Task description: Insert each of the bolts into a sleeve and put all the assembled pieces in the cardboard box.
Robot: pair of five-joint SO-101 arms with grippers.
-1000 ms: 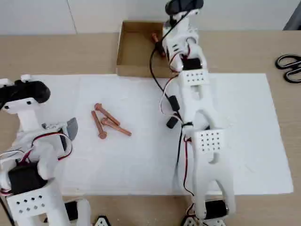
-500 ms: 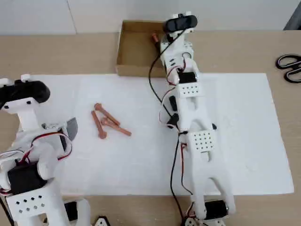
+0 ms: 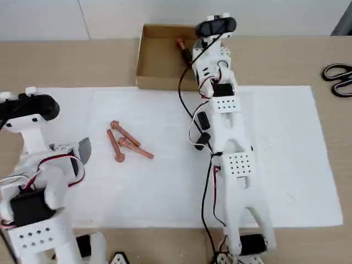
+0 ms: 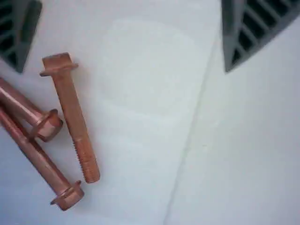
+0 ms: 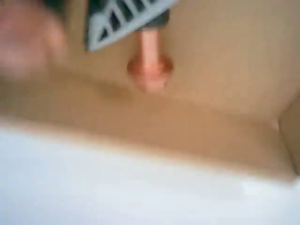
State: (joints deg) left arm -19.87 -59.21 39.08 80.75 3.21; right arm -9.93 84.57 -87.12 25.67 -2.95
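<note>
The cardboard box (image 3: 157, 66) stands at the far edge of the white mat. My right gripper (image 3: 187, 50) hangs inside its right end, shut on a copper bolt (image 3: 180, 43). In the right wrist view that bolt (image 5: 150, 68) sticks out of the right gripper (image 5: 140, 26) just above the box floor (image 5: 225, 56). Three more copper bolts (image 3: 124, 141) lie loose together on the mat, left of centre. My left gripper (image 3: 82, 149) sits low to their left, open; in the left wrist view it (image 4: 136, 28) has its fingers spread wide beside the bolts (image 4: 72, 119).
The white mat (image 3: 275, 137) covers most of the wooden table. Black scissors (image 3: 338, 77) lie at the far right edge. The right arm's body stretches up the middle of the mat, with cables along it.
The right arm has shifted a little sideways over the box while still holding the bolt. The left arm and the loose bolts have not moved.
</note>
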